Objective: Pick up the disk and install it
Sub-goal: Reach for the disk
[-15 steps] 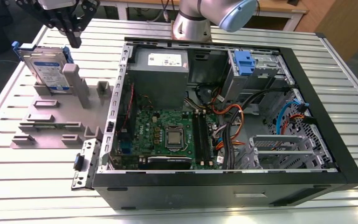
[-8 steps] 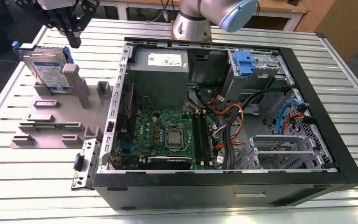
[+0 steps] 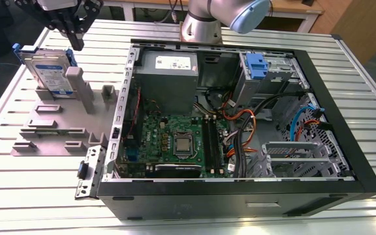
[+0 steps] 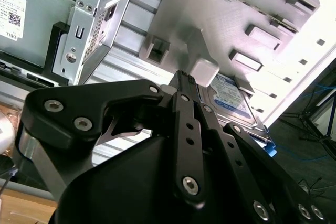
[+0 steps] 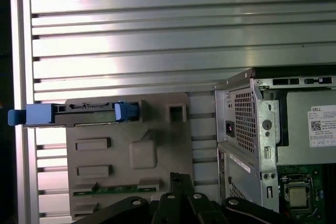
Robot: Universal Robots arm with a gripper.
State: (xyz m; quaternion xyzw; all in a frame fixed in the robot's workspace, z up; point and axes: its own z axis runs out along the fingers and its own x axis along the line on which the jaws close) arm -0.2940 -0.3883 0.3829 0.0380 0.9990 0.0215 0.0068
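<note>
One disk [image 3: 47,73] on edge in grey holder [image 3: 51,129], long axis upright (empty, closed hand [image 3: 77,45] above)

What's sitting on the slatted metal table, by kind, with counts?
Silver hard disk in blue plastic bracket: 1
Grey plastic slotted holder: 1
Open black computer case: 1
Total: 3

Exterior view: bright, even overhead light. Slatted table [image 3: 31,166] glares in white bands, strongest far from jaws. Case [image 3: 240,193] interior dimmer, shadows soft. Second wrist view: grey fixture [image 4: 294,24] beyond jaws washes out to white; gripper [image 4: 185,77] body near-black, little detail, soft up close. First wrist view: slats ahead of jaws streaked with glare; strip past table edge near black.
</note>
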